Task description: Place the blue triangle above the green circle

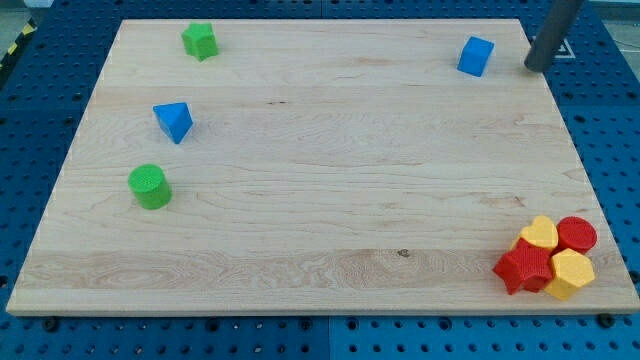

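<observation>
Eight small blocks lie on the wooden board (320, 200), which rests on a blue pegboard table (610, 120). The blue triangle (174, 121) sits near the view's left edge, about a third of the way down; its narrow end points toward the view's bottom, so its long axis runs roughly top to bottom with a slight tilt. The green circle (150, 187) lies just below it, a little further left, with a clear gap between the two. A green star-like block (200, 41) sits near the view's top left corner. A blue cube (476, 56) stands near the top right. In the bottom right corner, two red blocks (540, 262) and two yellow blocks (557, 262) are packed together, touching; their exact shapes are hard to tell. My tip (532, 68) is moving at the board's top right edge, just right of the blue cube and well apart from the blue triangle. It touches no block and holds nothing.
</observation>
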`<action>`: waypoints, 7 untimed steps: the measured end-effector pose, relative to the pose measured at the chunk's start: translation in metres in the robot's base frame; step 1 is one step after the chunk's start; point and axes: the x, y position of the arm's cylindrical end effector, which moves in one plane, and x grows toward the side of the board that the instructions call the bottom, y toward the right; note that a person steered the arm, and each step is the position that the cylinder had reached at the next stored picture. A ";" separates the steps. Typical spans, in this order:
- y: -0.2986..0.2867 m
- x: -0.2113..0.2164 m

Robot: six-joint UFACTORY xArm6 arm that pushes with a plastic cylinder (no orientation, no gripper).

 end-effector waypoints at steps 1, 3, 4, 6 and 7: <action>-0.069 -0.009; -0.181 0.085; -0.226 0.064; -0.449 0.104; -0.554 0.104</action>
